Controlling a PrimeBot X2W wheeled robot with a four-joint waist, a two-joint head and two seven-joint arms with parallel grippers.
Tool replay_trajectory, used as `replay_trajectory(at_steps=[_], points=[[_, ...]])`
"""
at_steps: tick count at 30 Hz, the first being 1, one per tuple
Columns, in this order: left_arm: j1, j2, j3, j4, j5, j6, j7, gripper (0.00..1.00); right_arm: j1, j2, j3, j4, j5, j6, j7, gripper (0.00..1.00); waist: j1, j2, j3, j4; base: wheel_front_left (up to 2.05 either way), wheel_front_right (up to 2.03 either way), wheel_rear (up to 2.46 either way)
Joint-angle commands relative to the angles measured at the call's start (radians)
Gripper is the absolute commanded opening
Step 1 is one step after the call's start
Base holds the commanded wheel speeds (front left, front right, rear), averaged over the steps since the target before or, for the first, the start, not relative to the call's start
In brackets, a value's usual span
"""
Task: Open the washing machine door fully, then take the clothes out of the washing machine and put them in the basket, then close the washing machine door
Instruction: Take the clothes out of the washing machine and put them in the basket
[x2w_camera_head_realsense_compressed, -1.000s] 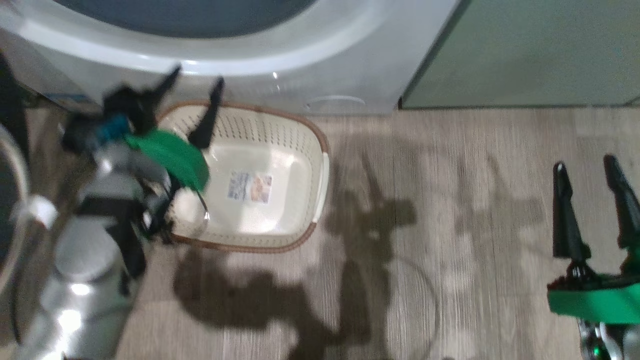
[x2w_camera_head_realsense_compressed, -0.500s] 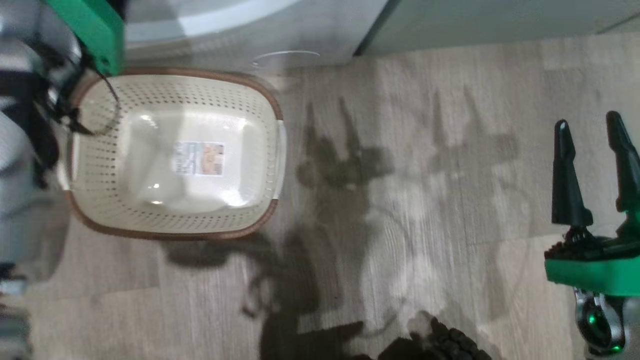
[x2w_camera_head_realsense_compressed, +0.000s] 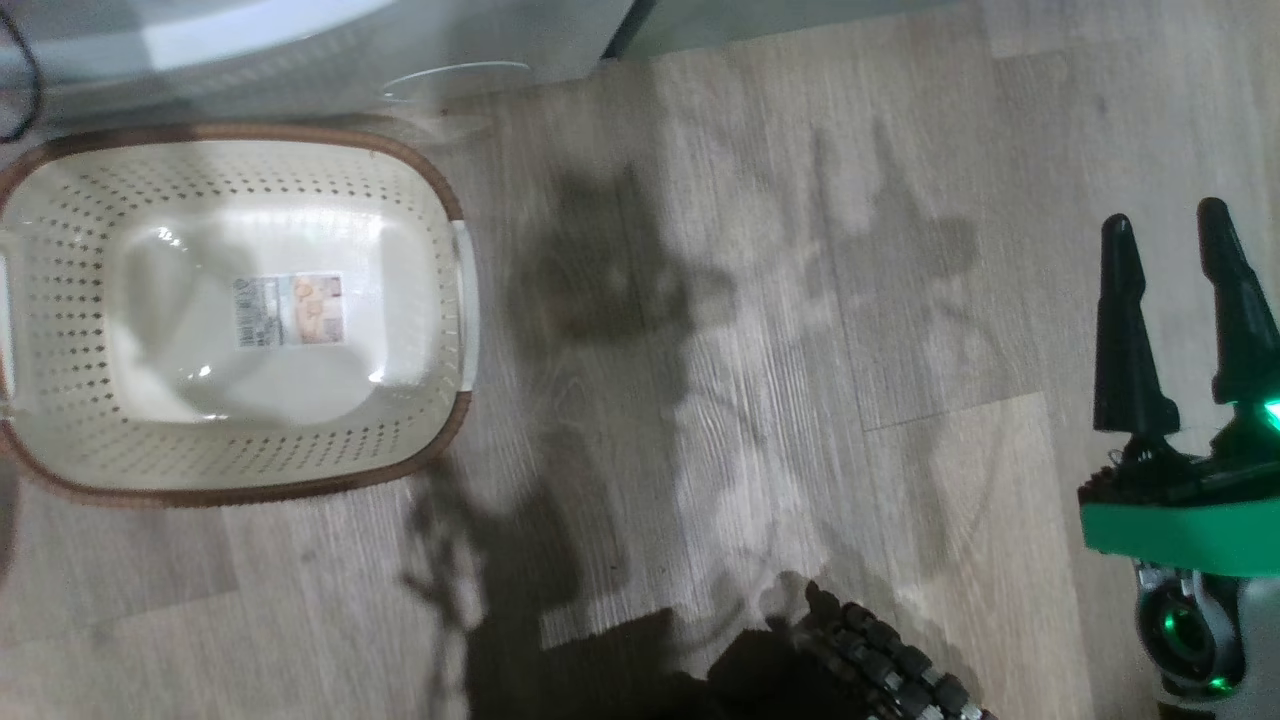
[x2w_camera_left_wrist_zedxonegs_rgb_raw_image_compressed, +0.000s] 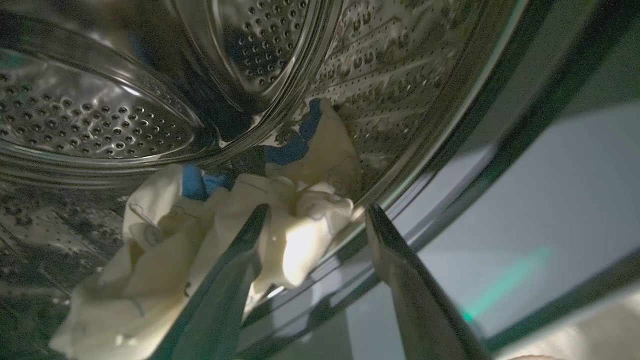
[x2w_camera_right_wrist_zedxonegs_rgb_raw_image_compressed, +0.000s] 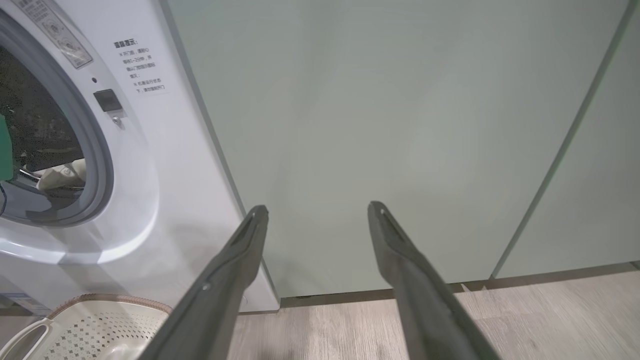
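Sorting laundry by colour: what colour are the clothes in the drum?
The clothes: pale cream, blue bits; left wrist view.

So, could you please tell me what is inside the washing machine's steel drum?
A crumpled heap of pale-yellow cream clothes with blue fabric bits lies in the perforated steel drum, near its front rim. Anything beneath the heap is covered.
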Motion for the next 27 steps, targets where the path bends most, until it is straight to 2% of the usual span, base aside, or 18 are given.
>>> replay_trajectory(at_steps=[1, 12, 13, 14, 20, 27], points=[[-0.047, 0.068, 0.011, -0.023, 0.022, 0.0, 0.009, 1.0, -0.007, -0.002, 0.02, -0.032, 0.012, 0.001, -0.006, 1.0, -0.0001, 0.0, 0.009, -0.016, 0.0, 0.0, 0.0], [-0.103, 0.144, -0.069, 0.058, 0.149, 0.033, 0.095, 1.0, -0.009, -0.002, 0.041, -0.036, 0.047, 0.001, -0.006, 1.0, -0.0001, 0.0, 0.019, -0.065, 0.0, 0.0, 0.0], [-0.105, 0.146, -0.072, 0.062, 0.154, 0.038, 0.104, 0.71, -0.009, -0.002, 0.042, -0.037, 0.048, 0.001, -0.006, 1.0, -0.0001, 0.0, 0.019, -0.067, 0.0, 0.0, 0.0], [-0.108, 0.153, -0.08, 0.067, 0.166, 0.045, 0.114, 0.0, -0.009, -0.002, 0.042, -0.04, 0.051, 0.001, -0.006, 1.0, -0.0001, 0.0, 0.019, -0.072, 0.0, 0.0, 0.0], [-0.11, 0.158, -0.087, 0.055, 0.165, 0.058, 0.092, 0.0, -0.01, -0.002, 0.035, -0.044, 0.053, 0.001, -0.006, 1.0, -0.0001, 0.0, 0.021, -0.072, 0.0, 0.0, 0.0], [-0.064, 0.144, -0.042, -0.002, 0.09, 0.085, 0.003, 0.0, -0.014, -0.002, 0.016, -0.044, 0.043, 0.001, -0.006, 1.0, -0.0001, 0.0, 0.01, -0.047, 0.0, 0.0, 0.0]])
